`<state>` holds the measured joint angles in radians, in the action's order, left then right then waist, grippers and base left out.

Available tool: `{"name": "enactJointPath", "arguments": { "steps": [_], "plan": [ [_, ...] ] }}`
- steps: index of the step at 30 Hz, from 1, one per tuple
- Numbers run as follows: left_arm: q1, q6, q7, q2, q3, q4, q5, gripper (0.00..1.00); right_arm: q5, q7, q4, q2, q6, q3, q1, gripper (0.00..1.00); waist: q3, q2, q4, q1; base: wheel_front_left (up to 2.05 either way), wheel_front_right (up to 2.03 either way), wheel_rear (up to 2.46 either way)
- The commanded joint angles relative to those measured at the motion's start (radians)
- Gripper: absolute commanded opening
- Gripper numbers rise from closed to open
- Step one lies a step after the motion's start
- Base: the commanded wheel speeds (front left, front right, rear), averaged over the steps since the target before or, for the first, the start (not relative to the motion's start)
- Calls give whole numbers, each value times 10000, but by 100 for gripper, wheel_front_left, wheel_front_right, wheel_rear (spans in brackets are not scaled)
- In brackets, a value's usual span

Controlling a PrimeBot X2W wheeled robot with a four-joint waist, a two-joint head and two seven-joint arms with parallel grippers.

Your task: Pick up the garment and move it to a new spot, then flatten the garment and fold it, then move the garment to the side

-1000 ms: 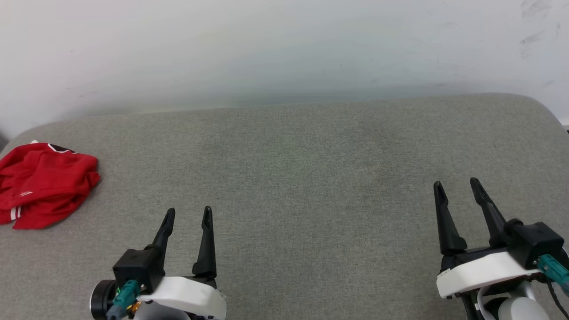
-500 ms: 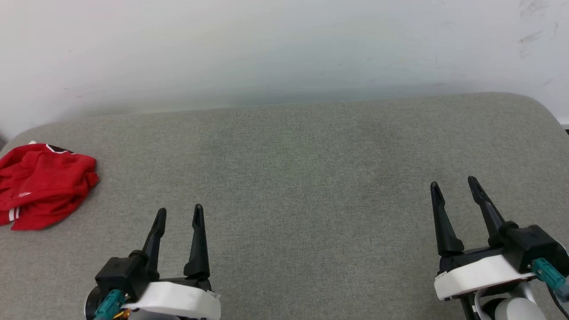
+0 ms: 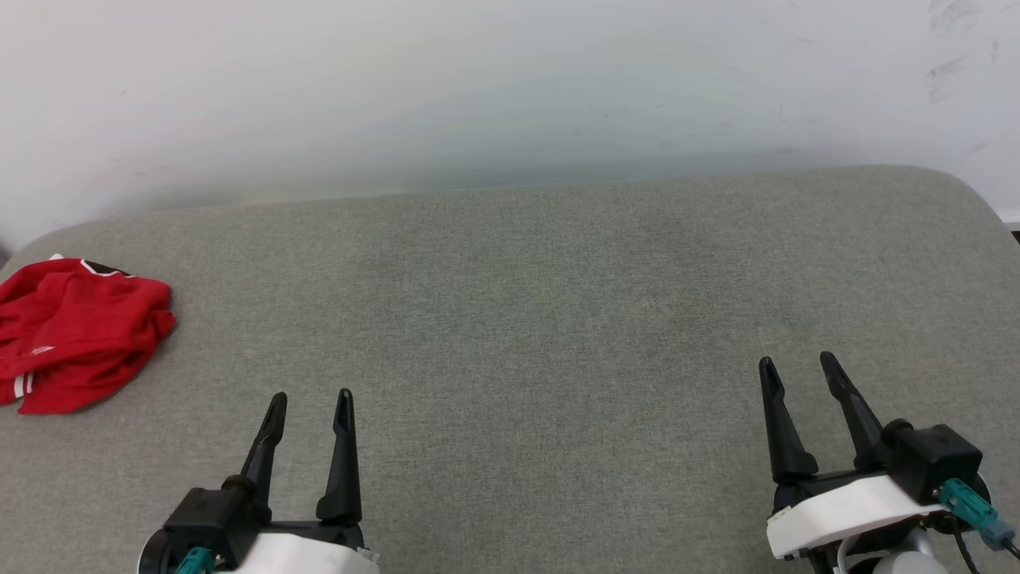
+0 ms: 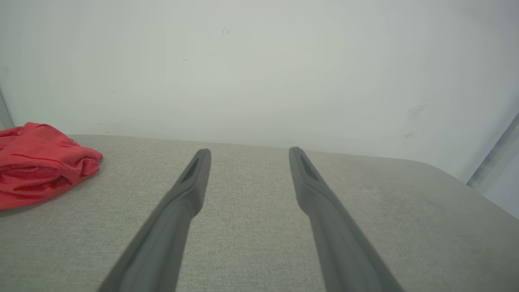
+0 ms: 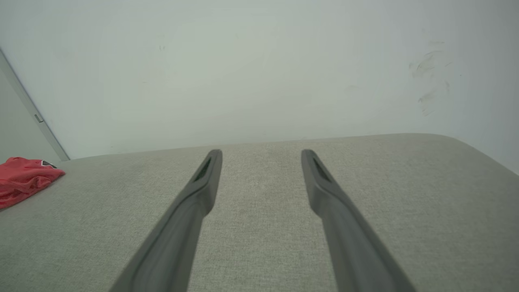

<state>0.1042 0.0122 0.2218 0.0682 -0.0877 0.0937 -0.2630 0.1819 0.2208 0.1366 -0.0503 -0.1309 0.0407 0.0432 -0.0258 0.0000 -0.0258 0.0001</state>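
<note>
The red jersey lies bunched in a heap at the left edge of the cloth-covered desk, toward its far left corner. A strip of red-and-white trim shows at the heap's near side. Both hands sit at the near edge with nothing in them. The left hand has its fingers spread and is well apart from the heap. The right hand, also spread, is close to the near right corner.

The likely trouble is the heap's position. It sits so close to the left edge that a sideways nudge on approach could push part of it over, and thin, slick fabric would probably slide after it. A pinch on the top fold may catch only one layer, so the jersey would come up twisted and be hard to flatten. Coming down too deep risks snagging the desk's own cloth. The right hand has the whole desk to cross, so any two-handed lift depends on a long reach.
</note>
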Motion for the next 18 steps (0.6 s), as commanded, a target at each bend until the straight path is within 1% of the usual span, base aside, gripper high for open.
{"name": "enactJointPath", "arguments": {
  "steps": [1,7,13,18],
  "plan": [
    [108,137,79,-48,51,13,279,100,-69,101,56,-1,3,35,129,100,0,0,-9,0,0,0,0],
    [140,382,207,-149,174,38,858,100,-369,202,134,0,3,107,216,100,-15,0,-51,-1,0,0,0],
    [220,464,304,-178,192,96,1271,100,-772,318,136,1,3,161,227,100,-32,0,-66,-1,0,0,0],
    [306,441,391,-183,134,88,1452,100,-1056,399,142,2,3,229,202,100,-23,0,-78,-1,0,0,0]
  ]
}}
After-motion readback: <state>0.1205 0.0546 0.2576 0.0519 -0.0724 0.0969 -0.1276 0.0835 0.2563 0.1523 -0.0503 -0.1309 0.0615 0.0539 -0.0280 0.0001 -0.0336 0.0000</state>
